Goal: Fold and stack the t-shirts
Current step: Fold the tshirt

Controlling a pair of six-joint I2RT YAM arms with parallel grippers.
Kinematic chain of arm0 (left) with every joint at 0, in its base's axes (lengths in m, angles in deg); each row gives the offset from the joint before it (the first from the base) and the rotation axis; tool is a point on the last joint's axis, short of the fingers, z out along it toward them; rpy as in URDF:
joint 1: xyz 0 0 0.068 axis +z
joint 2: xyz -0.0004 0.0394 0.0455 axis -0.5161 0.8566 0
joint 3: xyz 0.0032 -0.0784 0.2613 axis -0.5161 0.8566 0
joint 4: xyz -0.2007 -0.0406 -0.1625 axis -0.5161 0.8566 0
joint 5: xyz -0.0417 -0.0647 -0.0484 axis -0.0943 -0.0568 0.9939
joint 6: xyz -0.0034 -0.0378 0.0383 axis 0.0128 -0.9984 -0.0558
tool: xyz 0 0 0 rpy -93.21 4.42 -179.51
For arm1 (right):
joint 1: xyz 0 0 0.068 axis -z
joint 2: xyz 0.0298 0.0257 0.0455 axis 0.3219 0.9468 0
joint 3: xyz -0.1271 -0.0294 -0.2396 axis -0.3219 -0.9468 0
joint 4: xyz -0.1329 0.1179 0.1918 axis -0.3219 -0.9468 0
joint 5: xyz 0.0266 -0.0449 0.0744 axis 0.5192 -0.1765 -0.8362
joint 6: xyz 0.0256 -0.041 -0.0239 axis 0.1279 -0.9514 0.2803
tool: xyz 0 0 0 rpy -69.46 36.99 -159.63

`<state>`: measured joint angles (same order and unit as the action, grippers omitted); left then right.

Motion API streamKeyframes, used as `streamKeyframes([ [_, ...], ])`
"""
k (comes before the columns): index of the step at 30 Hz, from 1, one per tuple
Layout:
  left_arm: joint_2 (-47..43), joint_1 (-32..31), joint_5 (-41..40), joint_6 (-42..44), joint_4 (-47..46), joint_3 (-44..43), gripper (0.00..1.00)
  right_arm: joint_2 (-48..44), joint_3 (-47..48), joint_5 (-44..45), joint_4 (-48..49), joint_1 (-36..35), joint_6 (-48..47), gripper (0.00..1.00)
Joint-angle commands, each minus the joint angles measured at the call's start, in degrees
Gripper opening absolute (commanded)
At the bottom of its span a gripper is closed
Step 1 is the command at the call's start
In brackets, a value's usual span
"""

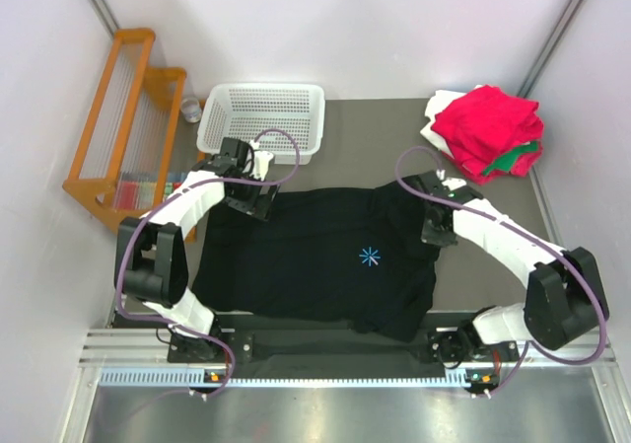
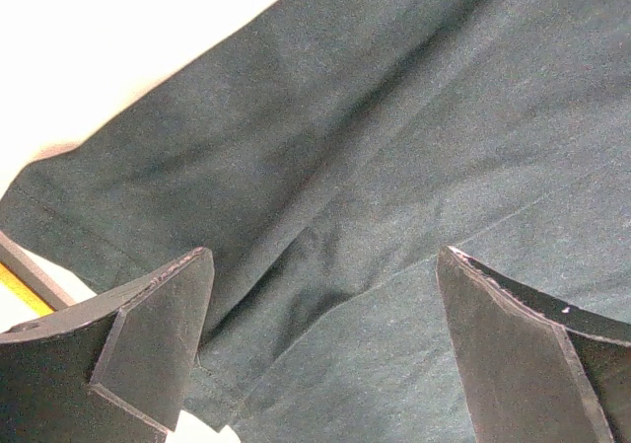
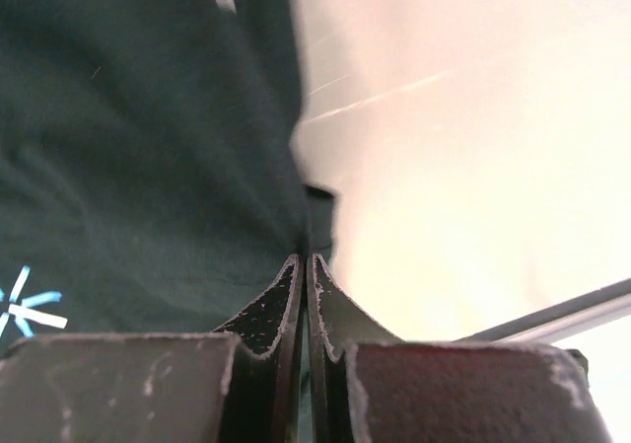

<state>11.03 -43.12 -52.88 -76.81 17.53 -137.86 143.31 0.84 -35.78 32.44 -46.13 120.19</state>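
A large black t-shirt [image 1: 315, 265] lies spread across the table, its light-blue starburst [image 1: 370, 257] facing up. My left gripper [image 1: 258, 204] hovers over the shirt's far left corner. In the left wrist view this gripper [image 2: 325, 256] is open, with wrinkled black cloth [image 2: 394, 117] below and nothing between the fingers. My right gripper [image 1: 434, 231] sits at the shirt's right edge. In the right wrist view that gripper [image 3: 306, 258] is shut, pinching the edge of the black cloth [image 3: 128, 167]. Folded red [image 1: 488, 127], green [image 1: 518, 157] and white [image 1: 441, 117] t-shirts are stacked at the far right.
A white perforated basket [image 1: 261, 117] stands at the back, just beyond my left gripper. An orange wooden rack [image 1: 123, 117] leans off the table's left side, with a small clear bottle [image 1: 192, 110] beside it. Bare grey table [image 1: 375, 137] shows between basket and stack.
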Motion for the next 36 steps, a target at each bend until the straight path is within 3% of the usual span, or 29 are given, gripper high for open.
streamKeyframes([
  [1,-2.64,-0.07,0.75,0.32,-0.73,-0.45,0.99,-4.58,1.74,2.45,-1.19,5.46,-1.62,0.00],
  [3,-2.55,-0.07,0.92,0.32,-0.56,-0.97,0.99,-4.24,1.65,0.69,-0.57,7.49,-3.03,0.09],
  [7,-2.73,-0.07,0.84,0.49,-0.03,-1.68,0.99,-2.57,0.51,-0.37,0.22,7.58,-4.00,0.39],
  [8,-2.90,-0.07,0.75,0.49,-0.03,-1.59,0.99,-2.65,0.42,-0.37,0.31,7.58,-3.91,0.51],
  [11,-2.99,0.01,0.75,0.58,-0.12,-1.15,0.99,-3.44,2.43,0.76,-0.38,7.49,-3.91,0.62],
  [16,-2.47,-0.07,0.57,0.49,-0.21,-1.15,0.99,-6.08,11.12,1.75,-3.11,1.97,-4.52,0.59],
  [20,-2.03,-0.07,0.84,0.05,0.14,-2.03,0.99,-3.71,14.22,-7.89,-1.37,-6.28,-6.89,0.53],
  [24,-1.76,-0.07,0.49,-0.03,0.41,-2.29,0.99,1.20,14.13,-8.98,1.28,-13.24,-6.29,0.51],
  [36,-2.55,-0.07,-0.31,0.32,0.41,-1.85,0.99,11.41,8.68,-8.37,8.04,-12.64,-7.16,0.47],
])
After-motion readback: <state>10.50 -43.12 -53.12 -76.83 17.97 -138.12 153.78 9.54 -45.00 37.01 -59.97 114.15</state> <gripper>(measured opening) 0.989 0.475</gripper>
